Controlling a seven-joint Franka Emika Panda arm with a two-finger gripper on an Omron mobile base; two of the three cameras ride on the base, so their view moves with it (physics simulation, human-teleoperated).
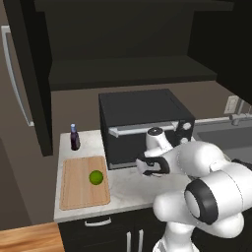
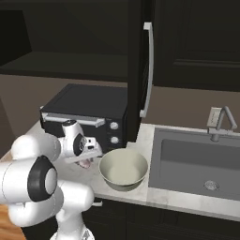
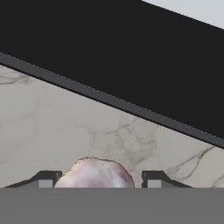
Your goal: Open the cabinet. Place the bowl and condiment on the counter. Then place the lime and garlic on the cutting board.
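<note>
A: The claw (image 3: 99, 180) is low over the tabletop (image 3: 52, 118), fingers either side of the garlic (image 3: 94, 174). Whether they pinch it, I cannot tell.

B: Light, firm, papery-slick bulb, I'd say: grip across its widest middle.

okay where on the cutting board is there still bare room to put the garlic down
The cutting board holds just the lime, right of centre. Its left half and near edge are bare. The condiment stands off the board behind it. The claw straddles the garlic beside the toaster oven, where it's tight.
</note>
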